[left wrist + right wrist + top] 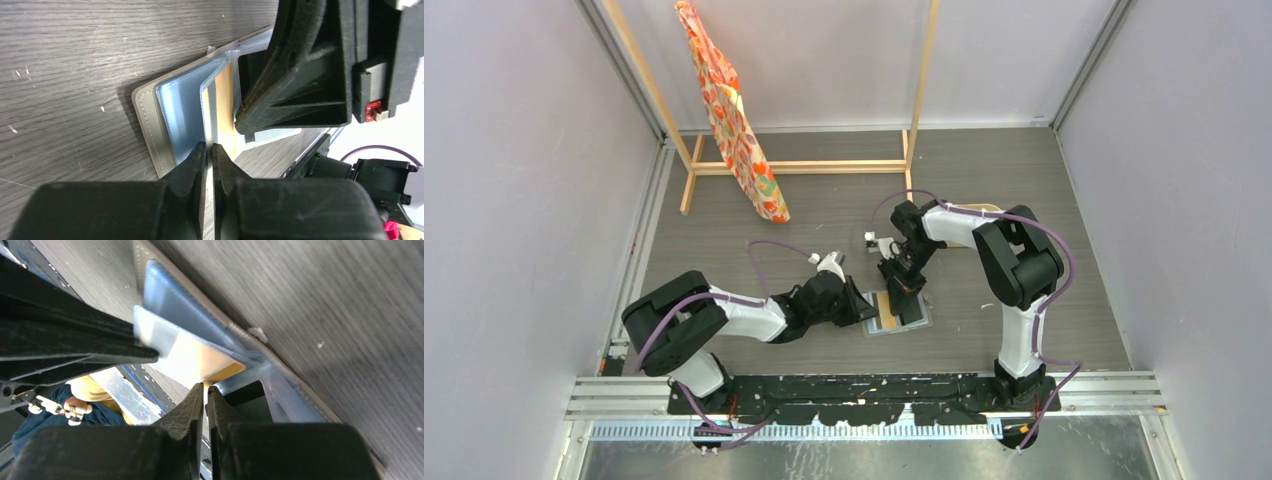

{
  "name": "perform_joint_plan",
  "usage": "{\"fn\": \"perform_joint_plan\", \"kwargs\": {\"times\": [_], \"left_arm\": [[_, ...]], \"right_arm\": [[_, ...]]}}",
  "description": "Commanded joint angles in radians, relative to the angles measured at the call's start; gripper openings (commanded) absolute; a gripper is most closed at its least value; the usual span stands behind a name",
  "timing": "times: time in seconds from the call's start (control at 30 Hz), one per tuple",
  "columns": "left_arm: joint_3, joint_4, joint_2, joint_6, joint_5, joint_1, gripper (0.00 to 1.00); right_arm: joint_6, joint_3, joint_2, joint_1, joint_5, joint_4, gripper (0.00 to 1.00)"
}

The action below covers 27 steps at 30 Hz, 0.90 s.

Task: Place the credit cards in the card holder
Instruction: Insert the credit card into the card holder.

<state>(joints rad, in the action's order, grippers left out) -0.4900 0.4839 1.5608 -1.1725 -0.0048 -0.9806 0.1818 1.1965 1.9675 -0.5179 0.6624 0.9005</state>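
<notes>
Your left hand [210, 150] is pinched on a clear sleeve [210, 112] of the card holder [147, 125]. Its fingertips press on either side of that thin plastic leaf and hold it raised off the pale silvery-blue lining. You see the holder lying open and flat on the dark wood-grain tabletop [75, 75], grey stitched edge outward, just in front of the two arm bases and roughly midway between them in the top view. Your right hand [205, 387] comes at it from the far side, facing the left hand across the open case, the two close together but not touching. Its fingers are drawn almost together with only a thin slit between them, and a pale line runs down that slit. A corner of the tan-gold credit card [200, 360] meets the fingertips there, so you can read it as pressing against the card's edge. From the left wrist view, the card stands tilted between the raised sleeve and the right hand's finger, its lower part passing behind your left fingertips. You cannot tell from any view how far the card sits inside the pocket. Well apart at the back of the tabletop, you have a wooden rack [804, 166] with an orange patterned cloth [729, 115] hanging on it.
</notes>
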Motion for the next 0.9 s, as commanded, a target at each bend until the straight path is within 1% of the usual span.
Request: {"fn": "perform_joint_plan", "kwargs": {"times": [0.0, 0.03, 0.17, 0.37, 0.5, 0.73, 0.87], "left_arm": [[-0.034, 0.052, 0.012, 0.004, 0.000, -0.001, 0.03], [-0.035, 0.049, 0.013, 0.006, 0.000, 0.001, 0.01], [-0.036, 0.028, 0.003, 0.013, 0.000, 0.005, 0.00], [-0.086, -0.079, -0.045, 0.034, 0.000, 0.007, 0.00], [-0.130, -0.144, -0.052, 0.048, 0.034, 0.007, 0.01], [-0.168, -0.168, -0.014, 0.045, 0.052, 0.007, 0.03], [-0.175, -0.199, -0.021, 0.038, 0.032, 0.007, 0.02]], "right_arm": [[0.075, 0.041, -0.093, 0.010, 0.019, 0.045, 0.14], [0.089, 0.046, -0.108, 0.016, 0.034, 0.061, 0.14], [0.156, 0.063, -0.184, 0.051, 0.063, 0.119, 0.15], [0.131, 0.023, -0.300, 0.148, -0.006, 0.073, 0.16], [0.117, 0.007, -0.279, 0.173, -0.041, 0.062, 0.16], [0.101, 0.008, -0.213, 0.173, -0.034, 0.063, 0.16], [0.099, 0.003, -0.190, 0.172, -0.012, 0.068, 0.16]]}}
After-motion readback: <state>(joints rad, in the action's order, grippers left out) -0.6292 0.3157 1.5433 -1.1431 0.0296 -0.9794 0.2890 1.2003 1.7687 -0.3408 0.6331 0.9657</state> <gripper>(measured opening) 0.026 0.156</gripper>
